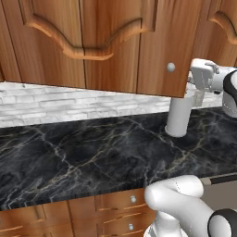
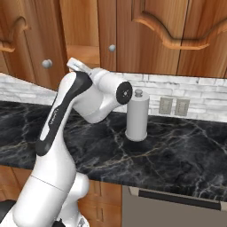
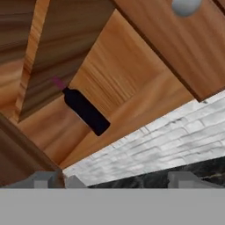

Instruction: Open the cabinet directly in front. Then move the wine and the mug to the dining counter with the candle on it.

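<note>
Black marble counter (image 1: pixel 83 157) with white and tan veins runs across the middle of both base views, backed by a white brick wall (image 1: pixel 55 104) with two pale outlet plates (image 2: pixel 173 106) at centre right of the right base view. Above it hangs the tall reddish-brown wooden cabinet (image 1: pixel 88 41) with arched raised panels and small round silver knobs (image 1: pixel 171 67); in the right base view one door near the upper left stands swung out, showing a lighter wood shelf inside. A pale grey cylinder canister with a little knob on top (image 2: pixel 137 117) sits upright on the counter near the brick, just right of the white arm's elbow. Below the counter edge, brown drawer fronts with tiny knobs (image 1: pixel 133 199) show at the bottom of the left base view, and a grey appliance front with a dark handle bar (image 2: pixel 177 197) sits at lower right of the right base view. In the hand view, the slim dark glass wine bottle with the red foil neck (image 3: pixel 85 110) stands inside the open cabinet, left of centre in the tilted frame. The gripper (image 3: pixel 114 179) has its jaws wide apart with nothing between them, tips at the bottom edge. Can't spot the mug.
</note>
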### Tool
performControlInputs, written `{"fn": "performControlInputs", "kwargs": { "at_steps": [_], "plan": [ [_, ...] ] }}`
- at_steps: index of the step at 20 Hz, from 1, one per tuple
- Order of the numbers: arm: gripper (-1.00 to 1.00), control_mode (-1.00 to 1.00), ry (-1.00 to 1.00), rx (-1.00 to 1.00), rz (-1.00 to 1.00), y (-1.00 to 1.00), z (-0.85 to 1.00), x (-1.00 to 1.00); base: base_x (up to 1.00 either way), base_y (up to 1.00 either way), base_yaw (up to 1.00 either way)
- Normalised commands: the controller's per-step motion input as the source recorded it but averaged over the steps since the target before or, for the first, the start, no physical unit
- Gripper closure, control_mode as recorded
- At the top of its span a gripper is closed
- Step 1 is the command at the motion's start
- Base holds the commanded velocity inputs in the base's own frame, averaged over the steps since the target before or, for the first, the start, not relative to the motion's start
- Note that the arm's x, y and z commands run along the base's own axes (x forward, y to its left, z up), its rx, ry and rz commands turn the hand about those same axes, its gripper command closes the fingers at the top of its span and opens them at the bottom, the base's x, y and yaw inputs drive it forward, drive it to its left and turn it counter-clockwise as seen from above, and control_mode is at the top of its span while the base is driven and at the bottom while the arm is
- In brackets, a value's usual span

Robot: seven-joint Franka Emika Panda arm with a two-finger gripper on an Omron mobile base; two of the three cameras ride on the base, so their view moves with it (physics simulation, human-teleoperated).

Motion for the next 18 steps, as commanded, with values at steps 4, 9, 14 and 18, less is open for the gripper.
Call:
{"fn": "performControlInputs", "kwargs": {
  "at_steps": [4,9,14,18],
  "plan": [
    [-1.00,-1.00,-0.19,-0.06,0.20,0.94,-0.13,-0.44,0.00,0.00,0.00],
    [-1.00,-1.00,-0.15,-0.09,0.27,1.00,-0.35,-0.67,0.00,0.00,0.00],
    [-1.00,-1.00,-0.05,-0.09,0.31,1.00,-0.35,-0.74,0.00,0.00,0.00],
    [-1.00,-1.00,-0.13,-0.08,0.26,1.00,-0.67,-0.64,0.00,0.00,0.00]
  ]
}}
